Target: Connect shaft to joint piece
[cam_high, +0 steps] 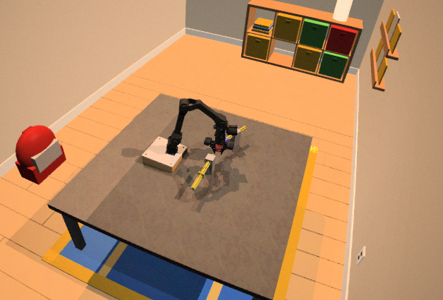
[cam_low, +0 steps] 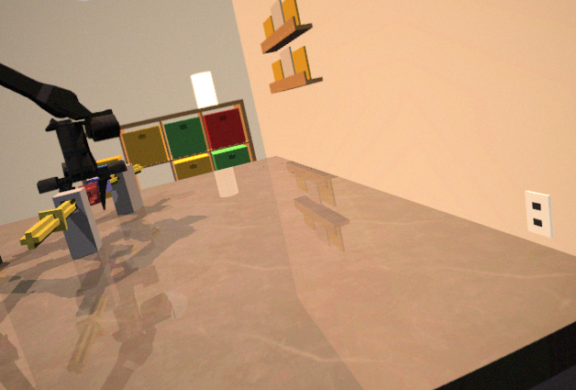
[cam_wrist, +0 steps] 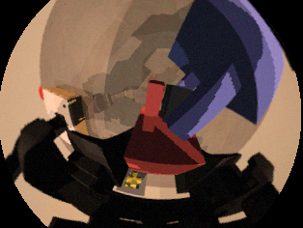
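A yellow shaft (cam_high: pixel 197 181) (cam_low: pixel 40 231) with a collar runs into the near grey block (cam_high: pixel 209 159) (cam_low: pixel 83 224); its cross-shaped end (cam_wrist: pixel 134 180) shows in the wrist view below the red joint piece. A second yellow shaft (cam_high: pixel 243 128) (cam_low: pixel 138 168) passes through the far grey block (cam_high: pixel 237 140) (cam_low: pixel 127 192) and bears a blue-violet fork (cam_low: pixel 106 183) (cam_wrist: pixel 209 103). The red joint piece (cam_high: pixel 219 147) (cam_low: pixel 92 193) (cam_wrist: pixel 164 155) sits at the fork, between the blocks. My gripper (cam_high: pixel 219 150) (cam_wrist: pixel 156 128) is shut on it. The fingers hide part of the joint piece, and its opening is not clearly visible.
The arm's white-topped base (cam_high: pixel 157 152) (cam_wrist: pixel 54 102) stands left of the blocks on the grey-brown table (cam_high: pixel 161 217) (cam_low: pixel 372 301). The near shaft sticks out toward the table's front. A shelf unit (cam_high: pixel 281 60) (cam_low: pixel 162 143) stands behind the table.
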